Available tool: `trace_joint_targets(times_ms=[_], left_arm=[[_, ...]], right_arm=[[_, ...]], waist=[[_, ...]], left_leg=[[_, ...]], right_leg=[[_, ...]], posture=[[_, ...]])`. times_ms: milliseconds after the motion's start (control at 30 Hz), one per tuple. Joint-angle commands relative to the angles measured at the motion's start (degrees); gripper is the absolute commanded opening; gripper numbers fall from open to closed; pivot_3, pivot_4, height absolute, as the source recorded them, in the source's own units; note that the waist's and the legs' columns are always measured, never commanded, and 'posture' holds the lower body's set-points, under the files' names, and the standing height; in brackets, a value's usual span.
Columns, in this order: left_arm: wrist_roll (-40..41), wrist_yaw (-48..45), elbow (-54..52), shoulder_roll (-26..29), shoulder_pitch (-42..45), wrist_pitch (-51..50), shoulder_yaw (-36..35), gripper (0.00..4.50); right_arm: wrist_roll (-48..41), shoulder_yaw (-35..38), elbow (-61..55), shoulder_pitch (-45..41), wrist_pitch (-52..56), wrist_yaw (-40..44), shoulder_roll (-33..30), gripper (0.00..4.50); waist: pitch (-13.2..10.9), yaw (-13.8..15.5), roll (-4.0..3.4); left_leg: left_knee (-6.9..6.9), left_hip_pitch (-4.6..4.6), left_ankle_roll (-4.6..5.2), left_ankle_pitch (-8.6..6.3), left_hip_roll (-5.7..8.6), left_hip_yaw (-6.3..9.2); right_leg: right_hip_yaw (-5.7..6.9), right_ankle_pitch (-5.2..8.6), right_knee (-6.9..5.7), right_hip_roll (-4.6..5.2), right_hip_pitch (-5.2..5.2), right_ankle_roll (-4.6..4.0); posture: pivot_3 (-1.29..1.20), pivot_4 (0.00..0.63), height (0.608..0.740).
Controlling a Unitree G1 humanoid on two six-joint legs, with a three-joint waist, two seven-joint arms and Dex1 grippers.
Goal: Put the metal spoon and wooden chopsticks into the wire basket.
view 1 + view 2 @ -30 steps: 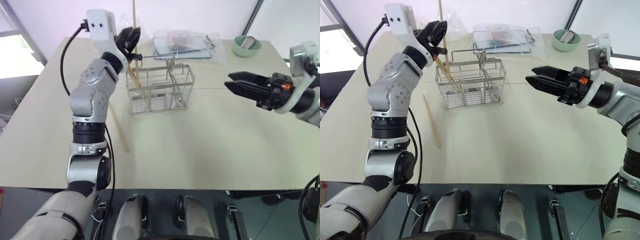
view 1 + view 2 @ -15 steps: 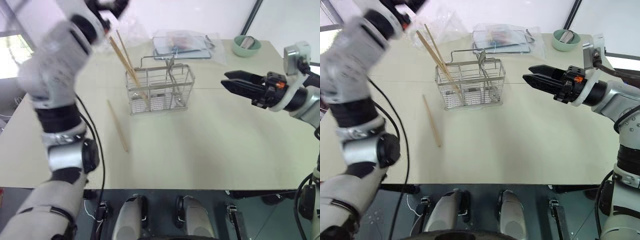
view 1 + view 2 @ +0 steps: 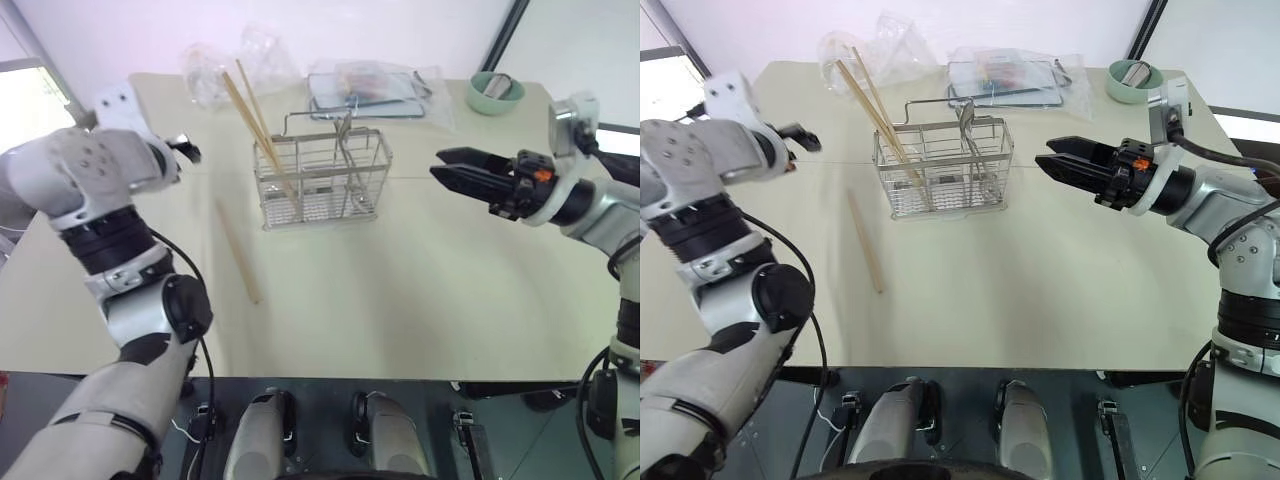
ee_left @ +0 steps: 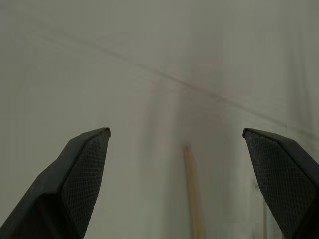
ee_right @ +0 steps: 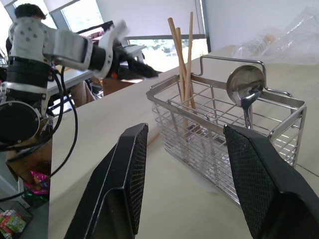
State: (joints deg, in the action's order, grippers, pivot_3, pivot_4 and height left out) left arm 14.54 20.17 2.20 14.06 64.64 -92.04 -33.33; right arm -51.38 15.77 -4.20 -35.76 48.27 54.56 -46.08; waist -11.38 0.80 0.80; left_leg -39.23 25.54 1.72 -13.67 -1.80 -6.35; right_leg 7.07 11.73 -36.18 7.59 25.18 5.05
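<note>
I see my left gripper (image 4: pixel 177 149) at the upper left of the head view, fingers spread wide and empty over the table (image 3: pixel 420 290). One wooden chopstick (image 3: pixel 238 264) lies flat left of centre. Upper centre, the wire basket (image 3: pixel 322 180) holds three wooden chopsticks (image 3: pixel 255 125) leaning in its left end and the metal spoon (image 5: pixel 245 87) upright. At right, my right gripper (image 3: pixel 455 170) hovers, fingers apart, holding nothing.

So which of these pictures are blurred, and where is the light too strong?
Left wrist view: smeared; the chopstick on the table is soft. Right wrist view: the windows behind the left pincer are overexposed; the wire basket and metal spoon stay sharp.
</note>
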Motion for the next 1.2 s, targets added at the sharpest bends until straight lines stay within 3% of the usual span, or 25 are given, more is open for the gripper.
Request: trace_joint_targets(times_ms=[33, 333, 633, 733, 967, 1100, 1200], left_arm=[[-2.18, -1.16, -0.38, -1.24, -1.87, 1.38, 2.63, 4.47], [-6.57, -2.38, 2.24, -6.44, -7.19, -0.46, 5.25, 4.47], [-8.19, -5.96, 8.82, -6.54, -7.84, 4.24, 8.59, 4.47], [-8.34, -6.84, 8.84, -6.42, -7.98, 5.95, 9.28, 3.63], [-9.28, -7.02, 8.22, -6.32, -7.55, 6.73, 7.70, 0.07], [-9.83, -7.07, 7.77, -5.30, -7.03, 9.83, 7.36, 0.03], [-9.00, -9.86, 4.97, -2.28, -3.58, 20.56, 10.28, 0.03]], right_arm=[[0.22, 0.39, -0.58, -1.66, -1.30, 0.65, -0.06, 2.47], [-0.37, 1.65, -2.89, 0.57, -1.00, -0.47, 0.46, 2.47], [-0.91, 3.08, -4.95, 2.98, -0.72, -1.15, -0.07, 2.47], [-0.87, 2.99, -5.08, 2.97, -0.74, -1.22, 0.07, 2.47], [-0.68, 2.69, -3.58, 1.50, -0.92, -0.83, 0.10, 2.47], [-0.45, 2.49, -2.87, 1.04, -1.12, -0.48, 0.21, 2.47], [-0.37, 2.35, -2.53, 0.71, -1.08, -0.35, 0.27, 2.47]], waist=[[0.01, -0.05, 0.00], [0.01, 0.09, 0.00], [0.04, 0.06, -0.03], [0.04, 0.07, -0.03], [0.03, -0.02, -0.02], [0.03, -0.01, -0.02], [0.02, -0.01, -0.01]], left_leg=[[0.01, -0.01, -0.01, 0.00, 0.00, 0.00], [0.02, 0.02, -0.02, 0.00, -0.01, -0.02], [0.03, -0.03, 0.00, -0.01, -0.01, -0.02], [0.02, -0.04, 0.04, -0.03, -0.01, 0.00], [0.03, -0.01, 0.23, -0.15, -0.01, -0.01], [0.03, -0.01, 0.24, -0.15, -0.01, -0.01], [0.03, 0.03, 0.24, -0.15, -0.02, -0.01]], right_leg=[[0.00, 0.00, 0.00, 0.00, 0.01, 0.00], [0.00, 0.00, 0.01, 0.02, 0.03, -0.01], [0.00, 0.00, -0.01, 0.04, 0.02, -0.02], [0.00, -0.01, -0.01, 0.04, 0.02, -0.02], [0.00, -0.01, 0.00, 0.05, 0.04, -0.02], [0.00, -0.01, 0.00, 0.05, 0.04, -0.02], [0.01, -0.01, 0.00, 0.04, 0.08, -0.03]], posture=[[0.00, 0.150, 0.707], [0.00, 0.150, 0.707], [0.00, 0.150, 0.707], [0.00, 0.150, 0.707], [0.00, 0.150, 0.707], [0.00, 0.150, 0.707], [0.00, 0.150, 0.707]])
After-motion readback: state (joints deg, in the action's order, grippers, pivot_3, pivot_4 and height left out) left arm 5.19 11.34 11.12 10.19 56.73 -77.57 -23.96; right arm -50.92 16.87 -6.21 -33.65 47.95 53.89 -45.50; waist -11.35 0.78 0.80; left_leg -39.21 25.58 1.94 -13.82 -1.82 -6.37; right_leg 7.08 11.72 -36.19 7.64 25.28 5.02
